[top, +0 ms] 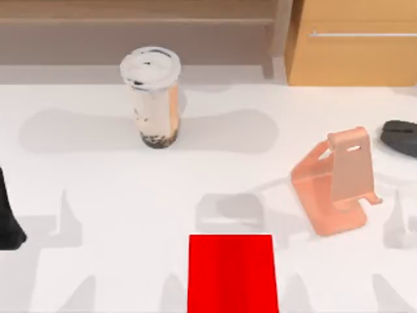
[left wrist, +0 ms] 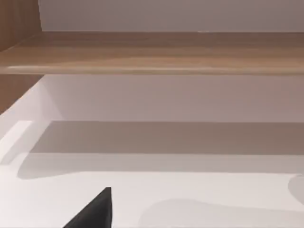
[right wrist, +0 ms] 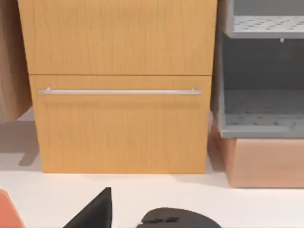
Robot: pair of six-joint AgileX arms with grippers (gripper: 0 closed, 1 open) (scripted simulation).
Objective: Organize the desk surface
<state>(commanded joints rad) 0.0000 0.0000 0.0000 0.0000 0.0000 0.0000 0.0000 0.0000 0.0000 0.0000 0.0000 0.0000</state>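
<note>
Red mat (top: pixel 232 274) lies on the desk surface (top: pixel 98 195); left tool (top: pixel 10 218) at its left edge, grip state unclear.

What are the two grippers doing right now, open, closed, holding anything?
Left gripper: at the desk surface's left edge, state cannot be told.
Right gripper: facing the wooden cabinet, state cannot be told.

The red mat (top: pixel 232 274) ran off the top view's bottom edge, the black mouse (top: pixel 400 137) was clipped at its right, and the left tool (top: pixel 9 218) was cropped at its left.
</note>
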